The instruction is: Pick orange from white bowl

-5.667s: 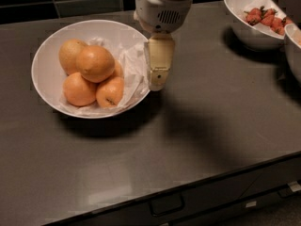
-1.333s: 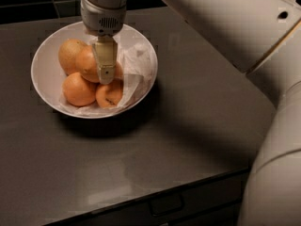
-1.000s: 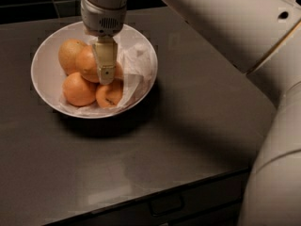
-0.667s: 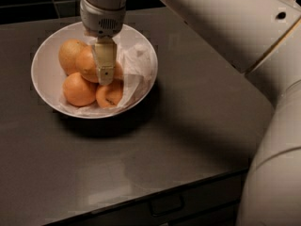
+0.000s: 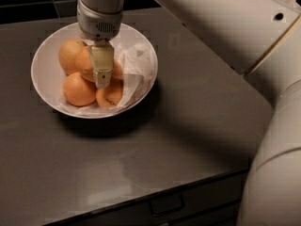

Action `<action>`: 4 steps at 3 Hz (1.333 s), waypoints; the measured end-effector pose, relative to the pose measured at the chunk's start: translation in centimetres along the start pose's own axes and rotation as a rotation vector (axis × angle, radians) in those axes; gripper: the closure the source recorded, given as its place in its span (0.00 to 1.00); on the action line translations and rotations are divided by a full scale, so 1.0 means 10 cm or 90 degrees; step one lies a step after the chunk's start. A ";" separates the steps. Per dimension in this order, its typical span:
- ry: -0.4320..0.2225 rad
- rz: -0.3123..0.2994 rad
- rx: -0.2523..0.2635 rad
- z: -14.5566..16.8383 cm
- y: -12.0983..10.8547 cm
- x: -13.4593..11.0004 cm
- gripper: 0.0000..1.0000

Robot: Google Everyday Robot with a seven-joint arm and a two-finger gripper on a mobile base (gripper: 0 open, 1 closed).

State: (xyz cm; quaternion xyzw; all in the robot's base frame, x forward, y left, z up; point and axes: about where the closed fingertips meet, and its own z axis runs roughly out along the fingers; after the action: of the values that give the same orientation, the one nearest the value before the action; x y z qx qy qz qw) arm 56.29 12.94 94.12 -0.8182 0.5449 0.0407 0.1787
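The white bowl (image 5: 44, 60) stands on the dark counter at the left, lined with crumpled white paper (image 5: 138, 62). It holds several orange fruits. The orange (image 5: 83, 64) is the deep-orange one in the middle, lying on top of the others. My gripper (image 5: 102, 79) comes straight down from above and sits right over this orange, covering its right part. A paler fruit (image 5: 69, 53) lies behind it, another orange (image 5: 77, 89) lies in front, and a smaller one with a dark mark (image 5: 111, 95) lies just below the gripper tip.
My large white arm (image 5: 235, 27) crosses the upper right and hides that part of the grey-brown counter (image 5: 188, 126). A drawer handle (image 5: 164, 204) sits under the counter's front edge. A dark tiled wall (image 5: 28, 4) runs along the back.
The gripper moved left from beside the bowl's right rim to over the oranges in the bowl. Over the last second it has moved slightly left and down.
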 end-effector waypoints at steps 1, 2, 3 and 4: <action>-0.004 -0.003 -0.001 0.02 0.01 -0.03 0.10; -0.005 0.004 0.003 0.01 0.03 -0.06 0.17; -0.004 0.016 0.008 -0.01 0.05 -0.07 0.36; -0.004 0.019 0.008 -0.01 0.05 -0.07 0.55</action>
State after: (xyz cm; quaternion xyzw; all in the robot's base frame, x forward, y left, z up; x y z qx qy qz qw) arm 55.55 13.35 94.28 -0.8087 0.5568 0.0421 0.1851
